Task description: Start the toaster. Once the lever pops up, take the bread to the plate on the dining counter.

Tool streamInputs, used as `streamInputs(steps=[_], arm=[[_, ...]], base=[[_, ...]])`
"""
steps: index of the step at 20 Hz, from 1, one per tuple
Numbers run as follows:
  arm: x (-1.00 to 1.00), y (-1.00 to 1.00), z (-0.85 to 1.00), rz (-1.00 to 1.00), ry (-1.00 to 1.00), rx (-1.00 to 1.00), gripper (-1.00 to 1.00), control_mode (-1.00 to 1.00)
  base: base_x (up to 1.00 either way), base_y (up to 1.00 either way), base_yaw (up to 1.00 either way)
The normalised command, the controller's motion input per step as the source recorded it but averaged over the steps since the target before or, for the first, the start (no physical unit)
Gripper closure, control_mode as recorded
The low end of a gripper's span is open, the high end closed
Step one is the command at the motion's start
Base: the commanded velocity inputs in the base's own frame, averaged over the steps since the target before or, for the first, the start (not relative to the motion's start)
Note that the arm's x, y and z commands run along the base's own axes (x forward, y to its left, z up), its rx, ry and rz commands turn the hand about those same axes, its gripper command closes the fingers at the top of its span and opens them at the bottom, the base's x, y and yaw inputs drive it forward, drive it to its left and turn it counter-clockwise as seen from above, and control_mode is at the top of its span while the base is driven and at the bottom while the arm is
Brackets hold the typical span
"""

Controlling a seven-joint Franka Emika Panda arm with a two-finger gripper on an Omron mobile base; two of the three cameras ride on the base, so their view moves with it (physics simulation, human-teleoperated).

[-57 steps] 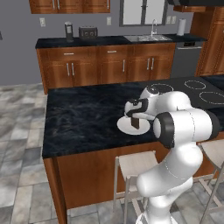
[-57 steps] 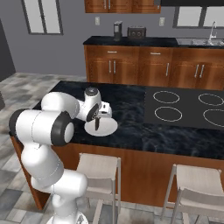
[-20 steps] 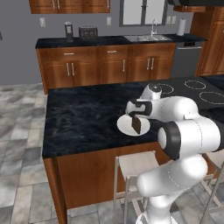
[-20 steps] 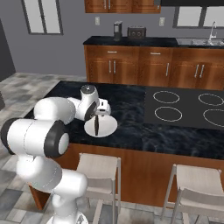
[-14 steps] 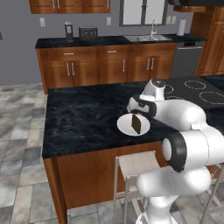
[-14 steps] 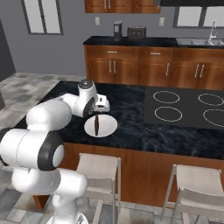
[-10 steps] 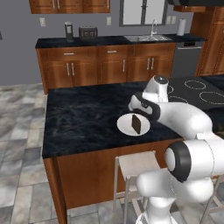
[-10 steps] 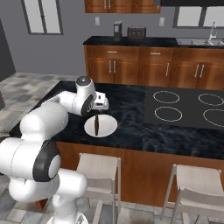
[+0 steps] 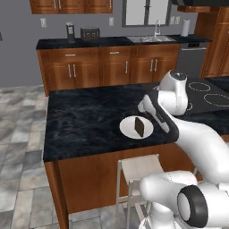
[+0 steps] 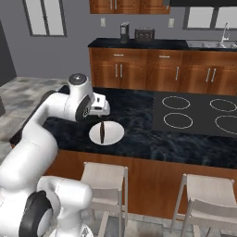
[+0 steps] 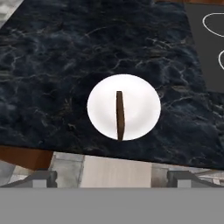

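The bread [image 9: 139,127] [image 10: 102,133] [image 11: 119,114], a small dark brown slice, stands on its edge on the white plate [image 9: 127,129] [image 10: 113,134] [image 11: 140,105]. The plate lies near the front edge of the dining counter [image 9: 85,120] [image 10: 139,115] [image 11: 52,65]. My gripper [image 9: 148,111] [image 10: 99,109] [image 11: 111,177] hangs above and just in front of the plate, open, with nothing between its fingers. Well apart from it, the dark grey toaster [image 9: 90,33] [image 10: 145,34] sits on the far counter by the wall.
A cooktop [image 9: 203,96] [image 10: 199,113] is set into the dining counter beside the plate. Stools [image 9: 138,167] [image 10: 104,178] stand below its front edge. A coffee machine [image 9: 70,32] [image 10: 124,31] stands next to the toaster, and a sink [image 9: 150,39] lies further along.
The gripper has risen and drawn back from the plate, leaving the bread standing there. The arm's elbow has swung out. The plate and bread have not moved.
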Motion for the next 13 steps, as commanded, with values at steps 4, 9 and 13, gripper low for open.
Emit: streamInputs(steps=[4,9,13], arm=[[-1.00,0.00,0.50,0.00,0.00,0.00,-1.00,-1.00],[-0.88,0.01,0.58,0.00,0.00,0.00,-1.00,-1.00],[-0.71,0.00,0.56,0.00,0.00,0.00,-1.00,-1.00]], base=[[0.00,0.00,0.00],[0.00,0.00,0.00],[0.00,0.00,0.00]])
